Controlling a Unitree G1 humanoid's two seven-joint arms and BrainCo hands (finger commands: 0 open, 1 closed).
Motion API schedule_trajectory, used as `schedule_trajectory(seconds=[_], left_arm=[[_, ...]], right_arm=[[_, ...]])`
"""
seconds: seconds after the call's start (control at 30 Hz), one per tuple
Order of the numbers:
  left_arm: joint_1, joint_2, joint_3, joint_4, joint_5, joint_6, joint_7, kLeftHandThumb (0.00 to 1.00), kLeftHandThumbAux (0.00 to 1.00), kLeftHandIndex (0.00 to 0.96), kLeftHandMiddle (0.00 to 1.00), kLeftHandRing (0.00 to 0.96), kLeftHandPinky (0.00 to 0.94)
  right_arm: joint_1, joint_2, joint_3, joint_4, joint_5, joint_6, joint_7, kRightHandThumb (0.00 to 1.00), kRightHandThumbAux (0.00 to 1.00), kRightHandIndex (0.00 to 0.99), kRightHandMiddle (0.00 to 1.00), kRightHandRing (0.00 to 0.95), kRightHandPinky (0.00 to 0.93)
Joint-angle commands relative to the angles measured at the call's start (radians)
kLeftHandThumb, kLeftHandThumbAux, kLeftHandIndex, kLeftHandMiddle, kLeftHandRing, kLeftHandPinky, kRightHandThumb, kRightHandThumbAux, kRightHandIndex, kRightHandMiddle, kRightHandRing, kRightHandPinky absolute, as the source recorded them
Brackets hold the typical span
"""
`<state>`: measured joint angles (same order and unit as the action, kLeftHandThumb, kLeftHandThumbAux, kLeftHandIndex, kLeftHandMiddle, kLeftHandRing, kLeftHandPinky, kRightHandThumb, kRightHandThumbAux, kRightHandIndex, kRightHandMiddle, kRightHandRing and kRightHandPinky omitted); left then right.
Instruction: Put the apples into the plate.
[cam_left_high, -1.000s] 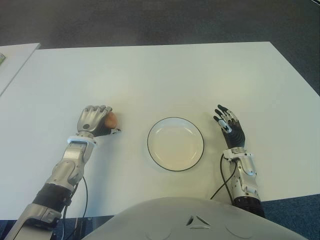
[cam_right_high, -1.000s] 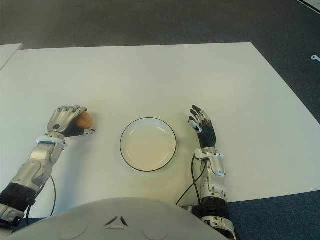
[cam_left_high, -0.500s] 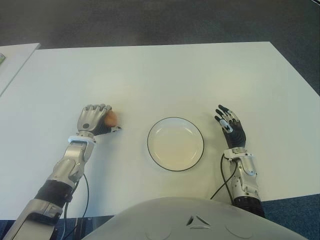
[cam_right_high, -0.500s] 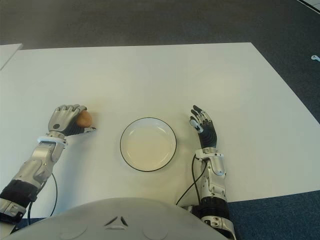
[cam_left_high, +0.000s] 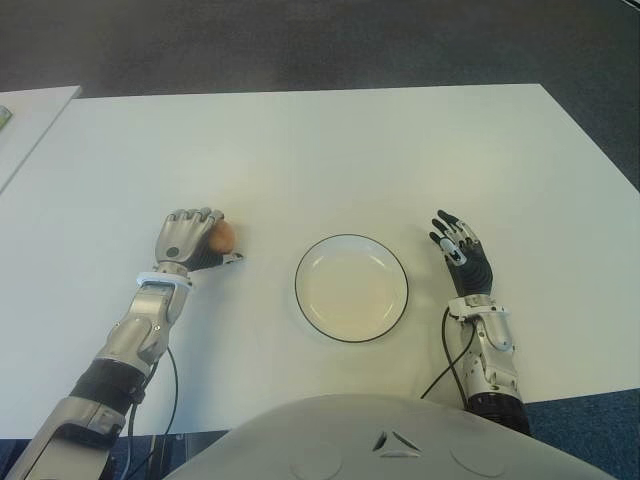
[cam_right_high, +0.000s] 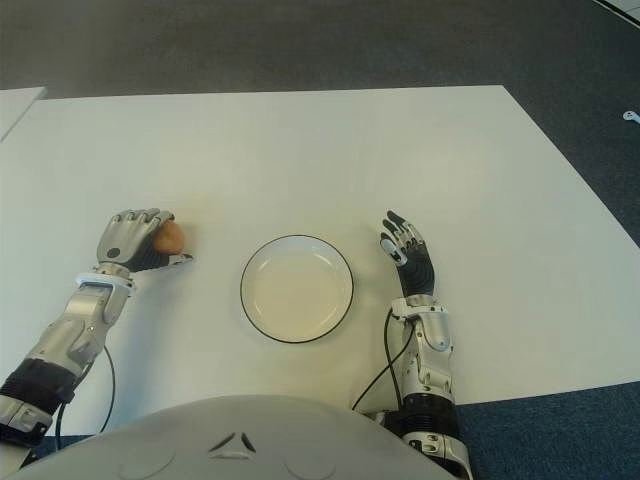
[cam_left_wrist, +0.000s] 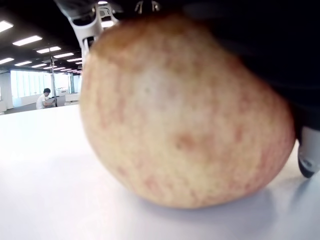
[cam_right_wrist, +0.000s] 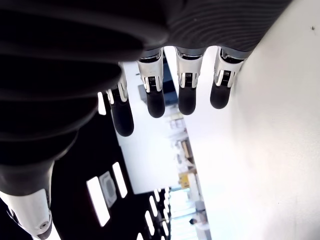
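Observation:
A yellow-red apple (cam_left_high: 221, 236) sits on the white table (cam_left_high: 330, 160) to the left of the plate. My left hand (cam_left_high: 190, 240) is curled over it, fingers wrapped around its left and far side. In the left wrist view the apple (cam_left_wrist: 185, 115) fills the picture and touches the table under the palm. The white plate with a dark rim (cam_left_high: 351, 288) stands at the front middle and holds nothing. My right hand (cam_left_high: 458, 250) shows just right of the plate, fingers stretched out and holding nothing; its fingers (cam_right_wrist: 155, 95) show straight in the right wrist view.
A second white table's edge (cam_left_high: 30, 120) shows at the far left. Dark carpet (cam_left_high: 300, 40) lies beyond the table's far edge. A black cable (cam_left_high: 445, 350) runs along my right forearm.

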<state>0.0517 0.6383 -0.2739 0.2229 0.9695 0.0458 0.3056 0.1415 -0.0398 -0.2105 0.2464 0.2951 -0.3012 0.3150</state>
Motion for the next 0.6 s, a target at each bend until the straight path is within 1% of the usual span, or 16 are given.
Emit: schedule_trajectory(seconds=[0.03,0.17,0.33,0.4,0.5,0.6], left_arm=[[0.027,-0.005,-0.024,0.031,-0.02,-0.009,-0.039,0.714,0.702,0.441,0.916,0.865,0.807],[0.027,-0.006,-0.024,0.027,-0.021,-0.005,-0.037,0.712,0.703,0.442,0.885,0.852,0.775],[0.03,-0.004,-0.019,0.013,-0.023,-0.001,-0.038,0.711,0.703,0.442,0.877,0.847,0.785],[0.031,0.008,-0.01,-0.009,-0.023,-0.008,-0.028,0.711,0.703,0.442,0.878,0.847,0.781],[0.044,0.027,0.02,-0.093,-0.028,-0.005,-0.045,0.711,0.703,0.442,0.869,0.839,0.759],[0.051,0.03,0.042,-0.16,-0.031,0.011,-0.078,0.711,0.703,0.442,0.859,0.831,0.753]], right_arm=[[0.021,0.005,0.001,0.024,0.006,0.028,-0.005,0.517,0.662,0.23,0.15,0.107,0.126],[0.022,0.004,0.001,0.026,0.0,0.022,-0.007,0.506,0.663,0.233,0.149,0.102,0.111],[0.023,0.002,0.002,0.025,-0.001,0.025,-0.007,0.501,0.661,0.225,0.147,0.1,0.119],[0.023,0.002,0.002,0.025,0.0,0.028,-0.007,0.504,0.662,0.224,0.149,0.105,0.129],[0.021,0.001,0.003,0.029,-0.004,0.023,-0.008,0.507,0.664,0.225,0.155,0.112,0.137],[0.019,-0.001,0.003,0.036,-0.009,0.012,-0.006,0.504,0.665,0.234,0.157,0.114,0.129]])
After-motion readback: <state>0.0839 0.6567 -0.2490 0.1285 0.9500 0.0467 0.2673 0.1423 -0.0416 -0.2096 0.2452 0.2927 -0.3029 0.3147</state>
